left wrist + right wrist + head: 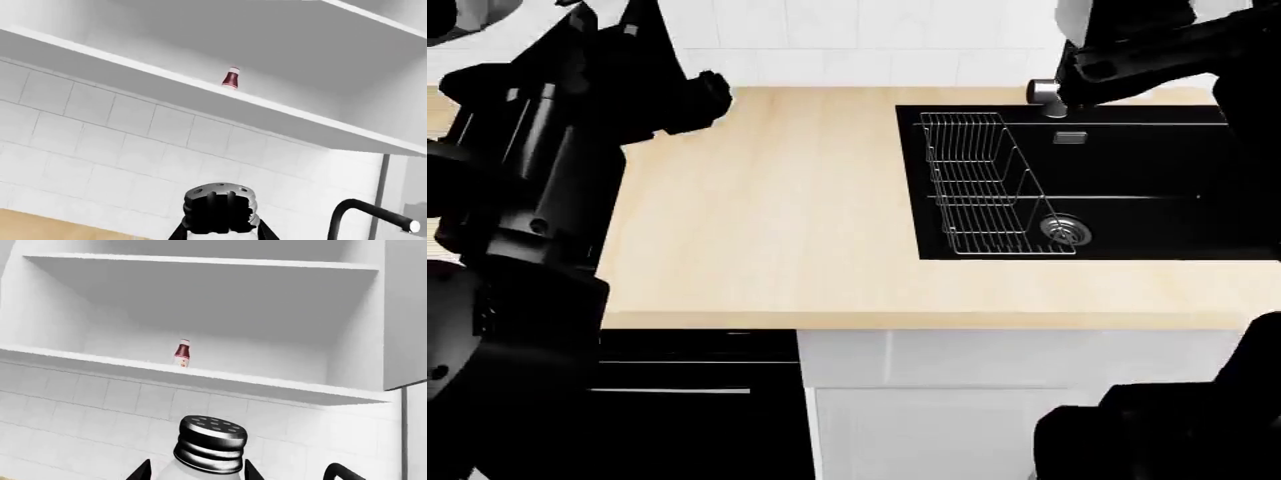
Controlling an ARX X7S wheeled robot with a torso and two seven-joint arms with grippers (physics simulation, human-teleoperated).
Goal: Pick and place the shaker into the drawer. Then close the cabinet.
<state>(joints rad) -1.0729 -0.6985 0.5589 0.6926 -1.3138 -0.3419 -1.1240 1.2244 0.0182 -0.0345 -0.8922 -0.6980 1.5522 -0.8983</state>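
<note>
Left wrist view, bottle: a dark-sided bottle (220, 207) with a perforated top sits at lower centre.
Left wrist view, left gripper (220, 233): black fingers flank that bottle; whether they pinch it I cannot tell.
Left wrist view, shelf (200, 85): a red sauce bottle (231, 78) stands on it, upper centre.
Head view, counter (774, 220): bare wood; the sink (1174, 180) with its wire rack (988, 190) lies at right.
Head view, drawer: no open one shows along the lower edge.
Right wrist view, shaker (212, 442): black ribbed cap, lower centre, upright so it will not spill.
Right wrist view, right gripper (197, 472): fingers clamped against the shaker's shoulders, seemingly carrying it clear of the counter.
</note>
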